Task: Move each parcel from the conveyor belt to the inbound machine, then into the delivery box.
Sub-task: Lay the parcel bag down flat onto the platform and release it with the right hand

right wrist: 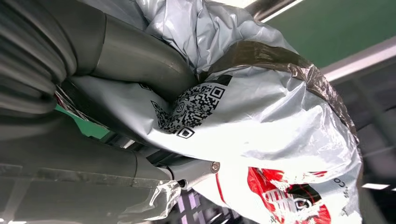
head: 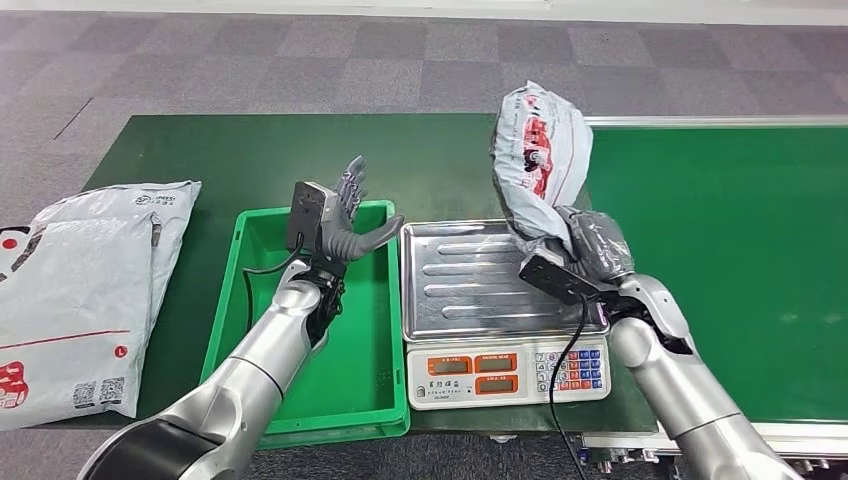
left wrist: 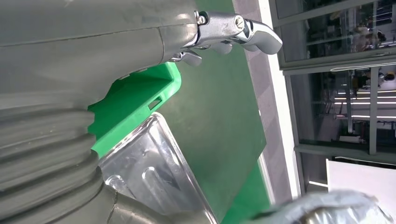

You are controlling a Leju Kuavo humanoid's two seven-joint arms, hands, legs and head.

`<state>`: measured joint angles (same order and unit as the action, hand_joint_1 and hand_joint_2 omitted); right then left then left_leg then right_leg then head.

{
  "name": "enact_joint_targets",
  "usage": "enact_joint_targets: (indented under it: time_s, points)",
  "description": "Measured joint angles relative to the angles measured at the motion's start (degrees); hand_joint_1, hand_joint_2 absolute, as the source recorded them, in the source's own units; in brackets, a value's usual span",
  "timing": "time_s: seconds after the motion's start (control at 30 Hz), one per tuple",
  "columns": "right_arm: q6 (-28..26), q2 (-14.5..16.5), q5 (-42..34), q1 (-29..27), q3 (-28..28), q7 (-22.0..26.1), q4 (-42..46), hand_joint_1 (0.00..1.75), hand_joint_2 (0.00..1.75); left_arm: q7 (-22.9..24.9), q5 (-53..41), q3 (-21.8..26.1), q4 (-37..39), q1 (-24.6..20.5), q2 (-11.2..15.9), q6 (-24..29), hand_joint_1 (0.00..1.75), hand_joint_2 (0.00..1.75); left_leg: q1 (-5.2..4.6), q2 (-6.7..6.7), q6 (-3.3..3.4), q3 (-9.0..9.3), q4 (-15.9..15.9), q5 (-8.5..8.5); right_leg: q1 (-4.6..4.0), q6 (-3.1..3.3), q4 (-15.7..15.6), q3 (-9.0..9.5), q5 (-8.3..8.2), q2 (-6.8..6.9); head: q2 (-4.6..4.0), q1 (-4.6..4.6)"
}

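I am on the first big step: taking a parcel off the belt and bringing it to the weighing scale, which I think is the inbound machine.

Closest to me is the scale (head: 505, 310) with its orange number windows and buttons. Its shiny metal tray has nothing on it yet. Just left of it, touching its side, sits the green bin (head: 372, 385), which I think is the delivery box. It looks bare inside.

My left hand (head: 345, 222) hangs in the air over the far right part of the green bin, next to the scale. Its fingers are spread wide apart and it holds nothing.

My right hand (head: 592, 245) is wrapped tight around the low end of a grey plastic parcel (head: 540, 155) with red printing. The parcel sticks up above my hand, over the far right corner of the tray, and does not touch it. My right wrist view shows my thumb pressed on the bag near its square code label.

Next, I think I must swing the parcel left and lower it flat onto the tray. The bag is soft and floppy, so it could hang over the edge.

To the right of the scale runs the green conveyor belt (head: 720, 260). Far to my left, more grey parcels (head: 85, 290) lie on the tabletop.
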<state>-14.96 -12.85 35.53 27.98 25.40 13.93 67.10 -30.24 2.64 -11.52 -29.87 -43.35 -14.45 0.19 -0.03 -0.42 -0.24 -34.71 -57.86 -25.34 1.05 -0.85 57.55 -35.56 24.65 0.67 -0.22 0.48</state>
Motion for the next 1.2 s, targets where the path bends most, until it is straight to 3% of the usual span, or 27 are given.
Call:
enact_joint_targets:
  time_s: [0.23,0.47,0.57,0.77,0.8,0.9,0.93,1.2]
  points:
    - [1.2,0.8,-3.8,0.0,6.0,1.3,0.0,1.75,1.75,0.2,0.4,0.0,1.3,-0.8,0.1,0.2,0.00,1.75,0.01,0.02,-0.01,0.02,0.0,0.01,-0.01,0.00,0.0,-0.01,0.00,-0.03,0.00,0.00]
    - [2.3,1.9,-4.2,-0.1,8.6,2.5,0.0,1.75,1.75,0.3,0.5,0.0,2.1,-1.0,0.1,0.5,0.00,1.75,0.01,0.03,-0.01,-0.01,0.0,0.00,-0.01,0.00,0.0,-0.01,0.00,-0.04,0.00,0.01]
    - [2.7,4.4,-2.6,-0.6,10.3,2.0,0.3,1.75,1.75,0.4,0.7,0.0,2.5,-1.2,0.1,1.0,0.00,1.75,0.02,0.13,-0.02,0.03,0.0,-0.01,-0.02,0.00,0.0,-0.03,0.00,-0.17,0.00,0.01]
    - [1.7,9.9,0.9,-1.8,13.4,-3.7,3.1,1.75,1.75,0.7,0.6,0.0,3.1,-1.7,0.0,1.4,0.00,1.75,0.06,0.16,-0.06,0.04,0.0,0.02,-0.06,0.02,0.0,-0.06,0.01,-0.20,0.00,0.00]
    - [1.7,10.4,1.1,-1.8,13.6,-4.1,3.5,1.40,1.75,0.8,0.6,0.0,3.1,-1.8,0.0,1.4,0.00,1.75,0.06,0.16,-0.07,0.04,0.0,0.02,-0.06,0.02,0.0,-0.06,0.01,-0.20,0.00,0.00]
    - [1.9,11.3,1.5,-2.1,13.8,-4.4,4.5,0.09,1.75,0.9,0.5,0.0,3.3,-1.9,0.0,1.4,0.00,1.75,0.05,0.15,-0.07,0.02,0.0,0.02,-0.04,0.01,0.0,-0.05,0.00,-0.20,0.00,0.01]
    - [2.1,11.6,2.0,-2.1,13.8,-4.5,4.8,0.00,1.75,1.0,0.5,0.0,3.3,-1.9,0.0,1.4,0.00,1.75,0.05,0.16,-0.07,0.02,0.0,0.02,-0.04,0.01,0.0,-0.05,0.00,-0.20,0.00,0.01]
    - [3.4,15.2,7.3,-2.6,13.2,-8.1,7.5,0.00,1.75,1.7,-0.2,0.0,4.0,-2.3,-0.5,2.6,0.00,1.75,0.04,0.16,-0.07,0.03,0.0,0.02,-0.04,0.01,0.0,-0.06,0.00,-0.20,0.00,0.01]
